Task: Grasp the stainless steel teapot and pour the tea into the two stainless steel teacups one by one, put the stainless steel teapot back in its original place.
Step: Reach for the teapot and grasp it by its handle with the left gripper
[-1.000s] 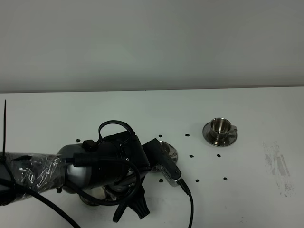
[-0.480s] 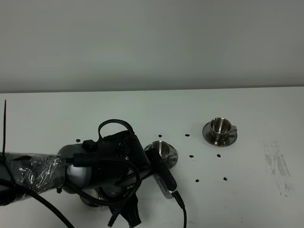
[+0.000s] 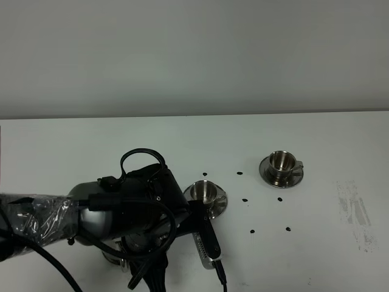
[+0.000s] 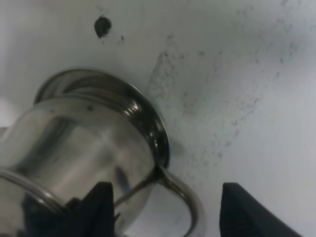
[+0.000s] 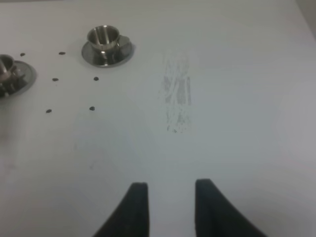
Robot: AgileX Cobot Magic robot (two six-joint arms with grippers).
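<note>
Rounded, mirror-bright teapot [image 4: 74, 148]; loop handle [image 4: 182, 197] gripped.

Table [image 3: 340, 140] white, scattered small black dots [image 3: 245, 200], grey smudge patch [image 5: 177, 96]. Wall [image 3: 194, 55] plain pale grey. Cups [image 3: 284, 160] and saucers [image 3: 268, 173] shiny silver steel. Teapot [image 4: 74, 148] mirror-bright silver, dark reflections. Left arm [image 3: 121, 210] black, black cables, clear plastic wrap. Gripper fingers [image 5: 137, 207] black.
</note>
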